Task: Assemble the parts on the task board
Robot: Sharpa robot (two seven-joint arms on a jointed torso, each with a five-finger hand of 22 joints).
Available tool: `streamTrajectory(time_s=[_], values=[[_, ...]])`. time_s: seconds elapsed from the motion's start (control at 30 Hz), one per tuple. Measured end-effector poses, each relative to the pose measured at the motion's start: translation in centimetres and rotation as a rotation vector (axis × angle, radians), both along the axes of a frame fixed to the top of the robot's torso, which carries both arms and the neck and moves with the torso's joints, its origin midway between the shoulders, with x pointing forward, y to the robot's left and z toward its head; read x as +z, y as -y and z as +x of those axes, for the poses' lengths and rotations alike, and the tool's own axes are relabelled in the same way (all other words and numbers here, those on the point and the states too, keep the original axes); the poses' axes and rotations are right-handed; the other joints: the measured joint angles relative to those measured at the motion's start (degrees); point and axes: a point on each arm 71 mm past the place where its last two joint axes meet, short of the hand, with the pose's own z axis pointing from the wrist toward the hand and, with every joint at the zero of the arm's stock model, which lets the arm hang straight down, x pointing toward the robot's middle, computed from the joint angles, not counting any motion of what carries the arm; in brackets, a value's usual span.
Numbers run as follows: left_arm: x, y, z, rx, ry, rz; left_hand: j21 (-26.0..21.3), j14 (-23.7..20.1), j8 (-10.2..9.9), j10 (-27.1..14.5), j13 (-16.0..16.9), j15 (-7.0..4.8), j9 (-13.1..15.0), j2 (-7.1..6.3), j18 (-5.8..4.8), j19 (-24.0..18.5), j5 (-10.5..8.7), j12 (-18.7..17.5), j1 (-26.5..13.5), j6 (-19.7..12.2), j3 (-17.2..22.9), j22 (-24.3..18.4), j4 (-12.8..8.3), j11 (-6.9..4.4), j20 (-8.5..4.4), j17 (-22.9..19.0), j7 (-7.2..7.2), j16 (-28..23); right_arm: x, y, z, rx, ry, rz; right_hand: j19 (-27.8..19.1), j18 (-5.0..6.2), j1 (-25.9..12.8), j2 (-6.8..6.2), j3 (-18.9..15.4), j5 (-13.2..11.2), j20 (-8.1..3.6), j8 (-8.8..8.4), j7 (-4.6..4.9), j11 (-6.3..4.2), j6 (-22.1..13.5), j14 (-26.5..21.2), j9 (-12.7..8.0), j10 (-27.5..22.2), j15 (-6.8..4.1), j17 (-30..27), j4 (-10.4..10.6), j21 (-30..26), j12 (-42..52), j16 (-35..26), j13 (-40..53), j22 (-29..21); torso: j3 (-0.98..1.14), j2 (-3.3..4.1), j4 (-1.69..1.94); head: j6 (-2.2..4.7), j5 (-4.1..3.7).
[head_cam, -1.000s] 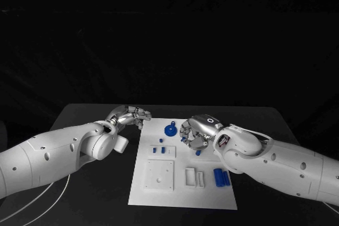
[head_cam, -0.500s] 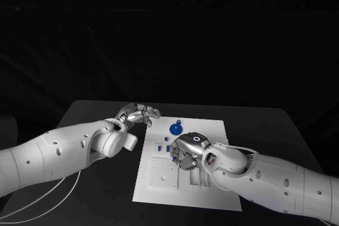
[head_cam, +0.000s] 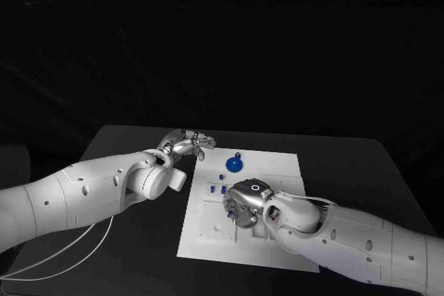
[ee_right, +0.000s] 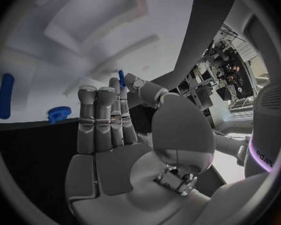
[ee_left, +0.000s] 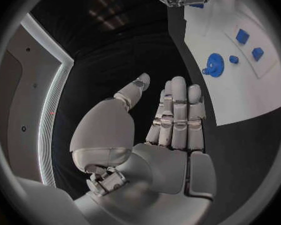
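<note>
The task board [head_cam: 278, 171] lay mid-counter [head_cam: 351, 161]. The right hand [head_cam: 242, 203] hovered over its recesses, pinching a small blue part [ee_right: 121, 78]; misalignment risked jamming. The left hand [head_cam: 188, 144], fingers apart and empty, waited beside the blue gear [head_cam: 234, 162].

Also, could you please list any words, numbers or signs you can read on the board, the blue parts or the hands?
None: no words or numbers on the board, the blue parts or the left hand.
Right hand: a small ring mark on its back, no letters.
</note>
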Motion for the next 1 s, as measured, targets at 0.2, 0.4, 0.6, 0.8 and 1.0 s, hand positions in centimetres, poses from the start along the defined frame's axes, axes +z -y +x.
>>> streamTrajectory(time_s=[0.2,0.4,0.6,0.8,1.0], values=[[0.0,0.0,-0.01,0.002,-0.001,-0.002,0.0,0.0,0.2,0.0,0.0,0.0,-0.1,0.0,0.0,0.1,0.0,0.0,0.0,0.0,0.0,0.0,0.0,-0.02,-0.12,0.3,0.0,0.0,-0.24,-0.1,-0.04,0.002,-0.002,-0.014,0.0,0.0,0.0,0.0,-0.2,0.0,0.0,-0.01,0.0,-0.01,0.0,0.0,0.2,0.0,0.02,-0.1,-0.2,0.3,0.0,0.0,0.1,0.0,0.04,0.01,-0.02,-0.09,0.26],[0.0,-0.03,-0.01,0.004,-0.002,-0.002,0.0,0.0,0.2,0.1,0.0,0.0,-0.1,0.0,-0.08,0.3,0.0,0.0,0.0,0.0,0.0,0.1,0.0,-0.1,-0.33,0.3,0.0,0.0,-0.29,-0.13,-0.04,0.003,0.0,-0.018,0.1,0.0,0.0,0.0,-0.2,0.0,0.07,-0.04,-0.08,-0.08,-0.1,-0.1,0.2,-0.1,-0.11,0.0,-0.2,0.3,-0.2,0.0,0.2,0.0,0.04,0.01,-0.05,-0.3,0.43],[0.0,-0.09,-0.02,0.005,-0.002,-0.003,0.0,0.0,0.2,0.1,0.0,0.0,-0.1,0.0,-0.1,0.3,0.0,0.0,0.0,0.0,0.0,0.1,0.0,-0.12,-0.32,0.3,0.0,0.0,-0.36,-0.21,-0.01,0.005,0.003,-0.023,0.2,0.0,0.0,0.0,0.0,0.0,0.0,-0.04,-0.08,-0.08,-0.1,-0.1,0.2,-0.1,-0.11,-0.1,-0.3,0.3,-0.2,0.0,0.3,0.0,0.03,-0.02,-0.09,-0.47,0.51],[-0.01,-0.05,-0.02,0.004,-0.003,-0.003,0.0,0.0,0.2,0.0,0.0,0.0,-0.2,0.0,-0.1,0.4,0.0,0.0,0.0,0.0,0.0,0.1,0.0,-0.21,-0.24,0.4,0.0,0.0,-0.74,-0.66,-0.2,0.014,0.005,-0.034,0.2,-0.01,-0.2,0.23,0.0,0.0,-0.03,-0.22,-0.02,-0.08,-0.2,-0.1,0.2,-0.1,-0.11,-0.1,-0.3,0.5,-0.2,0.0,0.3,0.0,0.02,-0.02,-0.09,-0.48,0.39],[-0.01,0.01,-0.03,0.003,-0.004,-0.004,0.0,0.0,0.2,0.0,0.0,0.0,-0.2,0.0,-0.1,0.4,0.0,0.0,0.0,0.0,0.0,0.1,0.0,-0.23,-0.23,0.4,0.0,-0.2,-0.89,-0.94,-0.13,0.012,0.008,-0.039,0.2,-0.01,-0.2,0.23,0.0,0.0,-0.08,-0.2,0.15,0.06,-0.1,-0.1,0.1,-0.2,-0.11,-0.3,-0.3,0.7,-0.8,0.2,0.4,0.0,-0.01,-0.02,-0.07,-0.53,0.3]])
